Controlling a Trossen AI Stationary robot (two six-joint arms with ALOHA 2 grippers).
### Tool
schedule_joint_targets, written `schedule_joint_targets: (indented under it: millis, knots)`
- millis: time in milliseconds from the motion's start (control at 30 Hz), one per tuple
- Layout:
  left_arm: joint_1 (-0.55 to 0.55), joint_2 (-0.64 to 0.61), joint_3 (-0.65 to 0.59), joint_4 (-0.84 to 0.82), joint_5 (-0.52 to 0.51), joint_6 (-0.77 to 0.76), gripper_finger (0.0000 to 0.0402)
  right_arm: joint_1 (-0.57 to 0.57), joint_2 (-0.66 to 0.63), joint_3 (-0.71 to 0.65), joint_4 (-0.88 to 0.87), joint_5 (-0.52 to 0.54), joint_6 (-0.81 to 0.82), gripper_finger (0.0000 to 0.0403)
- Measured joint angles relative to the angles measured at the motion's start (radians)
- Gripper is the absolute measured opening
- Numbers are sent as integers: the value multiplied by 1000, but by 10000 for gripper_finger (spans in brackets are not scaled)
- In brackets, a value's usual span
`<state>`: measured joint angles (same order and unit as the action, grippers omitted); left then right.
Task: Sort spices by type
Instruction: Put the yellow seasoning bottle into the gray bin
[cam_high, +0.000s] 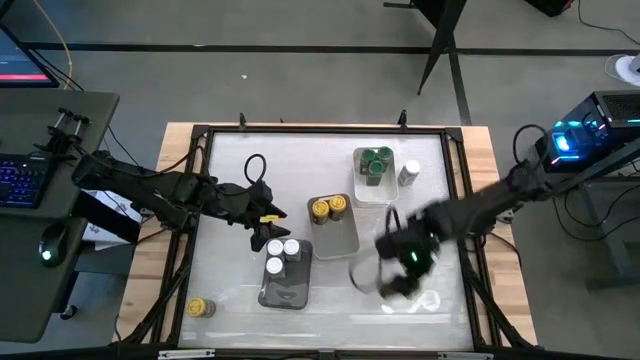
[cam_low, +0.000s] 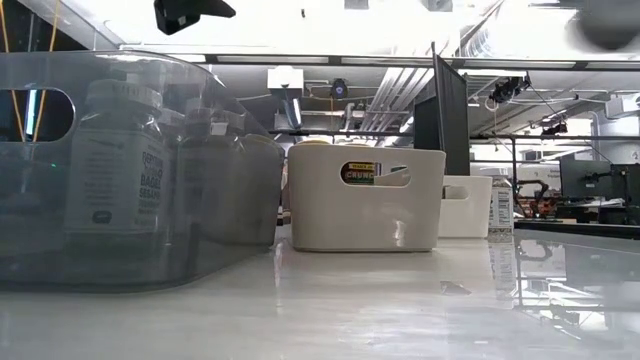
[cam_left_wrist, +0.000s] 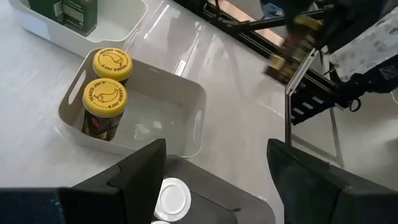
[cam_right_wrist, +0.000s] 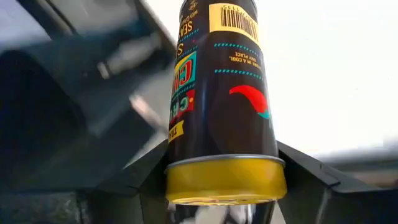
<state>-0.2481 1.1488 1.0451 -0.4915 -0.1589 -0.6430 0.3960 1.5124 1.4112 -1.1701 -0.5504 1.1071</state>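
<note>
My right gripper (cam_high: 403, 262) hangs blurred above the table's near right part, shut on a dark spice jar (cam_right_wrist: 217, 93) with a yellow lid. My left gripper (cam_left_wrist: 217, 177) stands open in the air over the grey tray (cam_high: 285, 285), which holds three white-lidded jars (cam_high: 280, 252). Two yellow-lidded jars (cam_left_wrist: 107, 84) stand in the middle tray (cam_high: 340, 235). Green-lidded jars (cam_high: 375, 162) stand in the white tray (cam_high: 372, 190) at the far right. One white-lidded jar (cam_high: 408, 172) stands on the table beside that tray. Another yellow-lidded jar (cam_high: 200, 307) stands at the near left corner. My right gripper pinches the yellow-lidded jar between its two fingers (cam_right_wrist: 146, 183), which lie on opposite sides at its lid end (cam_right_wrist: 224, 177). The jar runs along the fingers, lid toward the wrist and bottom pointing away. It is lifted clear of the table.
A black frame (cam_high: 200, 190) borders the white table top. A black cable loop (cam_high: 255, 165) is on my left gripper. A keyboard and a mouse (cam_high: 48, 245) sit on a side desk to the left. Bare table surface (cam_high: 240, 300) lies along the near edge.
</note>
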Motion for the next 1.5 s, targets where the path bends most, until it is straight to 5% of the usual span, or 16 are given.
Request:
schedule_joint_targets:
  millis: [133, 300, 600, 867, 1100, 1500]
  knots:
    - [0, 0, 0, 16, 0, -7, 267, -161, 62, 154, -148, 88, -184, 222]
    - [0, 0, 0, 27, -1, -30, 266, -266, 292, 430, -422, 176, -522, 222]
    - [-14, -2, 0, 25, 9, -89, 266, -319, 626, 809, -403, 251, -795, 222]
    - [-70, -2, 0, 26, 12, -89, 266, -344, 645, 819, -402, 258, -820, 222]
    - [-51, 33, 0, 27, -124, -22, 266, -350, 603, 820, -402, 257, -791, 222]
    - [-21, 229, 0, 69, 36, 0, 266, -366, 605, 792, -397, 344, -689, 222]
